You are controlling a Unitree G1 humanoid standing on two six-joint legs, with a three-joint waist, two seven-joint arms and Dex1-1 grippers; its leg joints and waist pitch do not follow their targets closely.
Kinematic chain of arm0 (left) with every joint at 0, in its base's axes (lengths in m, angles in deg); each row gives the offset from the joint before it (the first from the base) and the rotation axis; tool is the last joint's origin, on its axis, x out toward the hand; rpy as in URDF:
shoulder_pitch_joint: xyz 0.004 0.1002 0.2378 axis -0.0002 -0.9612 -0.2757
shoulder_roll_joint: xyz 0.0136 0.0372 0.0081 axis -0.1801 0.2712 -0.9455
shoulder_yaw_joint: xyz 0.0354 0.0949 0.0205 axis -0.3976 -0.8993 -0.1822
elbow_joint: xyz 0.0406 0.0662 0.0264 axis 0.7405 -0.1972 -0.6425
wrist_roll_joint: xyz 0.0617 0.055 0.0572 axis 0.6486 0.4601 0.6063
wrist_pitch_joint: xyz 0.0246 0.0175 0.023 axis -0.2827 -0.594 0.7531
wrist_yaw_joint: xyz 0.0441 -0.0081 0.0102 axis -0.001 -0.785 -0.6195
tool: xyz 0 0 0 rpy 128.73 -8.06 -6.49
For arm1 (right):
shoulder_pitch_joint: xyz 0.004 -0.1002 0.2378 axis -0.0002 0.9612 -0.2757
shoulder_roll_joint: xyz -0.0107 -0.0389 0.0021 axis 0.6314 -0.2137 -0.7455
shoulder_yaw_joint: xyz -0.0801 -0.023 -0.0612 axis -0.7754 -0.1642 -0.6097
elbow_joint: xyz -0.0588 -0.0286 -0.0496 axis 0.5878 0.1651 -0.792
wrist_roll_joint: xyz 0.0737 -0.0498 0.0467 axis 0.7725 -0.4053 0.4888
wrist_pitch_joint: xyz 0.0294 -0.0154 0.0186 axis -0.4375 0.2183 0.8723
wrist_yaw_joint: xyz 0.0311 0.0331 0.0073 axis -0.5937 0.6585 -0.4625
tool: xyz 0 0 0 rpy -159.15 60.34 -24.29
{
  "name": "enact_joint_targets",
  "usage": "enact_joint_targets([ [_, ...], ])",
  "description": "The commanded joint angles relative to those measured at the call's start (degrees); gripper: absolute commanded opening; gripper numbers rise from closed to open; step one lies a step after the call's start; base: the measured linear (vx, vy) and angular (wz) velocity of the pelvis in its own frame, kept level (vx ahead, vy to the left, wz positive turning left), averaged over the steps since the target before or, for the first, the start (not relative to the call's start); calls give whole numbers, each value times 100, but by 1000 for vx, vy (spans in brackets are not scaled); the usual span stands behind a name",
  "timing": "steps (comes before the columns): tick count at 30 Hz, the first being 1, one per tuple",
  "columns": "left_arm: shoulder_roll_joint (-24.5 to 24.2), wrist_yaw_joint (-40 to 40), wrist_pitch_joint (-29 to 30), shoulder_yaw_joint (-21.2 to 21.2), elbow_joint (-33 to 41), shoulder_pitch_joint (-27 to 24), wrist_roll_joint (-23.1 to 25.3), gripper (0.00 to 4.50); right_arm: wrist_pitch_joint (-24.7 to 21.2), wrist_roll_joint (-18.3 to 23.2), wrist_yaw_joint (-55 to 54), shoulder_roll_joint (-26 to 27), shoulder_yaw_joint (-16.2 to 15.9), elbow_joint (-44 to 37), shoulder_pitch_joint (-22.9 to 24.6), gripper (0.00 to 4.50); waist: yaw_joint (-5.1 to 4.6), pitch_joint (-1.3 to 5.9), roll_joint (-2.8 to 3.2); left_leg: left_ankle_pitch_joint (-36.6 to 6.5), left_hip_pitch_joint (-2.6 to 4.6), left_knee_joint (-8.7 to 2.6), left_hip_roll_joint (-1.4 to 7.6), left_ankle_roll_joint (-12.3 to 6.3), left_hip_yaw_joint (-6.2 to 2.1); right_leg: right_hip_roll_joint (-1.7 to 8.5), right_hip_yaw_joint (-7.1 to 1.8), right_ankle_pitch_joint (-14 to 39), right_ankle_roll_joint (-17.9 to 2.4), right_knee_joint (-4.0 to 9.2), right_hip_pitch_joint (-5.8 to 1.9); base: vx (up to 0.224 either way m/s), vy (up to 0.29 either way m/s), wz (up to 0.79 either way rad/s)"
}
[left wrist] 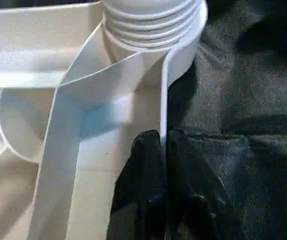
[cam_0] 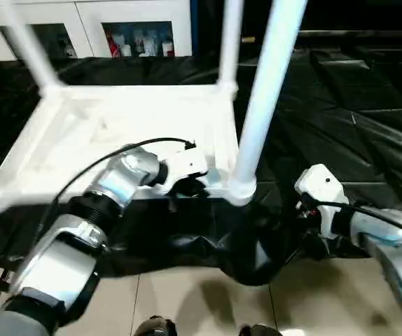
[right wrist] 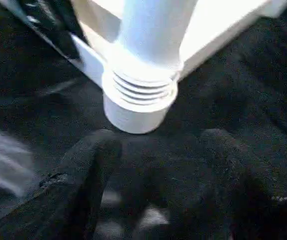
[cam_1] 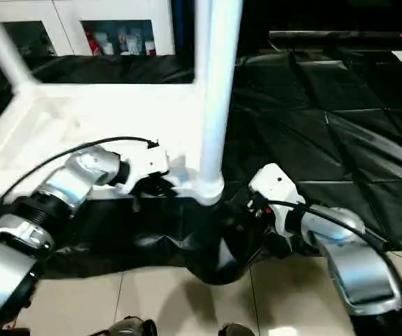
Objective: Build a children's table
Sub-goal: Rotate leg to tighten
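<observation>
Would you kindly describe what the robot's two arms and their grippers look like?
Both forearms are silver metal cylinders with black joint rings. Each wrist carries a white plastic housing, with a thin black cable looping from it back along the arm. The left gripper and right gripper each have two matte black fingers.

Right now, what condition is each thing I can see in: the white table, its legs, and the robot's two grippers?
tabletop: upside down on the black cloth, ribbed underside up.
near corner leg: upright, threads still showing at its socket.
far legs: upright in their corner sockets.
left gripper: shut on the tabletop's thin rim, beside the near leg's socket.
right gripper: open, holding nothing, just short of the near leg's socket.
</observation>
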State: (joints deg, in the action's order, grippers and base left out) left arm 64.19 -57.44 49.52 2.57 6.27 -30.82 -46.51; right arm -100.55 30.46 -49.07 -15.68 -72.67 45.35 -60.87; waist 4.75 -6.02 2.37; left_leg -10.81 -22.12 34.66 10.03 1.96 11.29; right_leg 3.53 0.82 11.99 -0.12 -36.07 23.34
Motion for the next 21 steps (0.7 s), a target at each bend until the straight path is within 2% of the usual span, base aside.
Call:
enact_joint_targets([
  [1, -52, 347, -292, 144, 25, -181, 8, 1, -18, -43, -90, 35, 118, 28, -120, 316, 23, 419, -150, -414, 56, -369, 267, -517, -166, 447, -217, -273, -1640, 370, -336, 0, 0, 0],
  [2, -41, 400, -478, 165, 4, -187, 4, 1, -26, -48, -108, 45, 110, 39, -136, 316, 23, 418, -142, -404, 59, -370, 270, -538, -163, 446, -218, -293, -1615, 370, -333, 0, 0, 0],
  [3, -32, 551, -594, 189, -46, -178, 39, 1, -24, -68, -131, 50, 95, 47, -145, 316, 21, 422, -167, -396, 62, -371, 274, -553, -163, 443, -217, -289, -1598, 373, -335, 0, 0, 0],
  [4, -48, 606, -723, 167, -55, -181, 84, 1, -26, -71, -143, 53, 91, 49, -149, 316, 30, 418, -147, -399, 71, -373, 283, -552, -164, 446, -217, -268, -1583, 371, -323, 0, 0, 0],
  [5, -91, 698, -1062, 113, -93, -192, 180, 1, -31, -77, -166, 63, 85, 53, -157, 316, 30, 416, -157, -398, 66, -374, 284, -561, -166, 442, -215, -253, -1566, 379, -321, 0, 0, 0],
  [7, -144, 715, -1263, 78, -153, -200, 232, 1, -27, -88, -185, 62, 77, 58, -160, 316, 27, 418, -148, -437, 76, -386, 295, -526, -171, 445, -213, -222, -1527, 371, -317, 0, 0, 0],
  [11, -198, 908, -1467, 71, -257, -141, 326, 1, -24, -97, -243, 63, 57, 80, -173, 316, 20, 402, -166, -482, 77, -388, 288, -473, -160, 447, -222, -189, -1524, 375, -313, 0, 0, 0],
  [12, -220, 1114, -1491, 102, -381, -71, 407, 29, -17, -100, -284, 77, 28, 101, -195, 316, 22, 405, -147, -490, 78, -385, 285, -465, -162, 447, -222, -177, -1519, 378, -312, 0, 0, 0],
  [14, -311, 998, -1673, 51, -541, 11, 491, 59, -23, -110, -367, 149, 8, 111, -219, 316, 9, 401, -152, -562, 77, -397, 281, -415, -169, 451, -221, -9, -1474, 399, -315, 0, 0, 0],
  [16, -352, 1017, -1648, 30, -569, 26, 539, 59, -31, -112, -403, 186, 4, 117, -223, 316, -12, 404, -149, -545, 78, -404, 288, -374, -175, 447, -221, -59, -1464, 386, -316, 0, 0, 0],
  [17, -363, 1023, -1658, 26, -571, 28, 550, 87, -30, -113, -405, 191, 1, 114, -220, 316, -19, 401, -149, -536, 79, -403, 286, -367, -175, 444, -220, -84, -1470, 380, -312, 0, 0, 0],
  [21, -570, 947, -1847, -1, -522, 38, 649, 98, 3, -102, -481, 306, -58, 91, -172, 316, -15, 428, -132, -475, 89, -394, 291, -356, -169, 441, -224, -311, -1541, 352, -311, 0, 0, 0],
])
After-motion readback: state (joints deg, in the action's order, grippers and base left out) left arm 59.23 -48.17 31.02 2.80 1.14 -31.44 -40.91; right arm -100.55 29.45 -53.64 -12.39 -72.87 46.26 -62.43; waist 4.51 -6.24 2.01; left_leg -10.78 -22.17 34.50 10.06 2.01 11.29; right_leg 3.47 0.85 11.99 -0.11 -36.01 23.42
